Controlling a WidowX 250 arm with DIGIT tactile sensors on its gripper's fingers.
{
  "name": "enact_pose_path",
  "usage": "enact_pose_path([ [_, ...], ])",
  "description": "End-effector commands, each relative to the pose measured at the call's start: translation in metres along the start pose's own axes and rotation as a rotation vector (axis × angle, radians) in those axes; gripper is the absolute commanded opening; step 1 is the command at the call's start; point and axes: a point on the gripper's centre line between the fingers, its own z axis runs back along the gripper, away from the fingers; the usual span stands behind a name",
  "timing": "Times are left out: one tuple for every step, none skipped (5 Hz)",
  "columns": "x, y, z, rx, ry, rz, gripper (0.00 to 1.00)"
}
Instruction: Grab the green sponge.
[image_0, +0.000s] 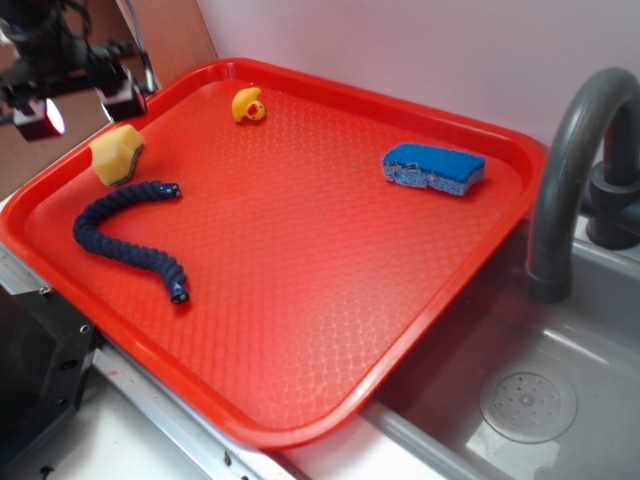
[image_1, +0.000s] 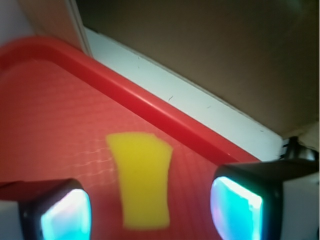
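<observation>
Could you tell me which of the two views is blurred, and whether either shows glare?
Wrist view: soft all over, the sponge has fuzzy edges, and the pincer pads glow cyan-white. Exterior view: sharper, with the sponge clear and mild sheen on the tray.

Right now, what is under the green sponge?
The green sponge lies directly on the red tray, near its rim. The wrist view shows bare tray around it; the patch beneath it is covered, so not visible.
</observation>
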Motion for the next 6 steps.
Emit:
enact_pose_path([
  [0.003,0.004,-0.028,0.010,0.033,-0.038,1.00],
  [0.005,0.004,-0.033,-0.007,0.080,-0.040,1.00],
  [0.003,0.006,-0.033,0.007,0.090,-0.026,0.00],
  [0.002,0.007,-0.033,0.004,0.096,-0.024,0.00],
  [0.005,0.010,-0.023,0.006,0.088,-0.028,0.00],
  [0.024,0.015,0.019,-0.056,0.030,0.014,0.00],
])
